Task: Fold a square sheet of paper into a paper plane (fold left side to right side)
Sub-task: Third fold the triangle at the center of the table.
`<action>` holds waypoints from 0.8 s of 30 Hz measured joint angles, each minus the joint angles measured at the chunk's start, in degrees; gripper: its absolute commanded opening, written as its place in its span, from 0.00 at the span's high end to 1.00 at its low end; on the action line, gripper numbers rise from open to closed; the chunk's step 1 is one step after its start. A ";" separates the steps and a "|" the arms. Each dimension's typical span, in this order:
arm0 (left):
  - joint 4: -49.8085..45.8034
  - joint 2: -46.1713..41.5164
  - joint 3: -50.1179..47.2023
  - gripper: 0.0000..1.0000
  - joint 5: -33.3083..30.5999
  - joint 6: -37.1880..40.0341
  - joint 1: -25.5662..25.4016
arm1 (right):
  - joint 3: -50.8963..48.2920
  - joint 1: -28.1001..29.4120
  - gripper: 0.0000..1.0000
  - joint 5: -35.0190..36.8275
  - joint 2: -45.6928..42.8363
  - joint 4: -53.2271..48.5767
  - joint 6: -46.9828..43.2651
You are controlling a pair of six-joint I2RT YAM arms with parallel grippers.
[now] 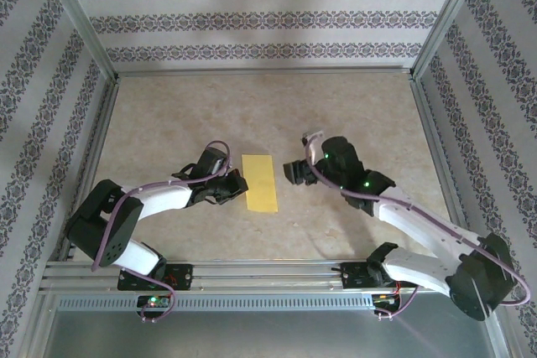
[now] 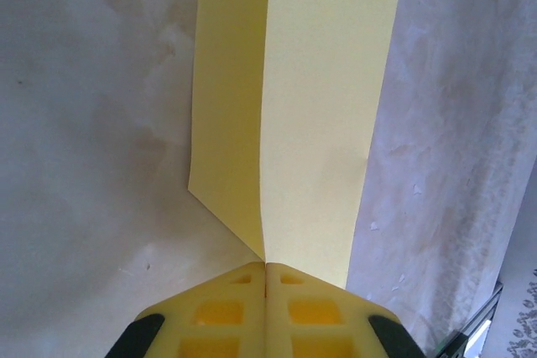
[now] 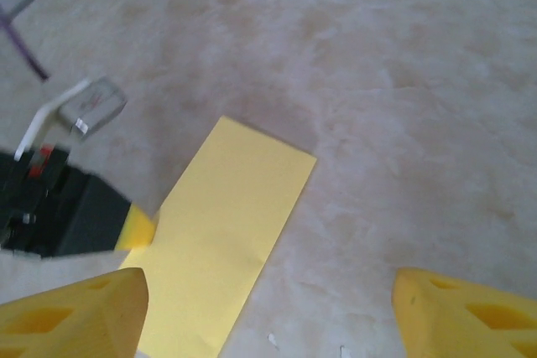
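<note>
The square sheet of paper (image 1: 260, 183) lay folded into a narrow strip. The crease would be best sharpened by pressing evenly along it, with the edges kept aligned. Its long axis ran near-to-far, slightly tilted. The left gripper (image 1: 237, 187), closed, touched its left edge. The right gripper (image 1: 293, 173) stood wide open nearby above the counter (image 1: 361, 115).

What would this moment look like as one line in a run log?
thin yellow paper sheet: folded to a narrow strip | left tool: shut on its edge | right tool: open, apart from it
</note>
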 measured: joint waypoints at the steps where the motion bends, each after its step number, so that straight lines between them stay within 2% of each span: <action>1: 0.00 -0.20 -0.17 1.00 -0.07 -0.24 0.00 | -0.72 1.90 0.20 1.36 -0.48 0.02 -1.07; 9: 0.26 -0.48 -0.31 1.00 -0.15 -2.51 -0.04 | -6.49 18.73 0.18 12.20 0.42 3.06 -9.51; 14: 0.70 -0.48 -0.31 1.00 -0.15 -3.43 -0.57 | -9.84 27.23 0.18 17.20 6.38 7.78 -14.19; 19: 1.29 -0.48 -0.31 1.00 -0.07 -3.82 -0.79 | -9.60 31.85 0.21 21.42 15.39 11.58 -17.53; 24: 1.53 -0.46 -0.31 1.00 0.09 -4.17 -1.07 | -6.49 32.28 0.28 24.26 23.85 13.70 -18.73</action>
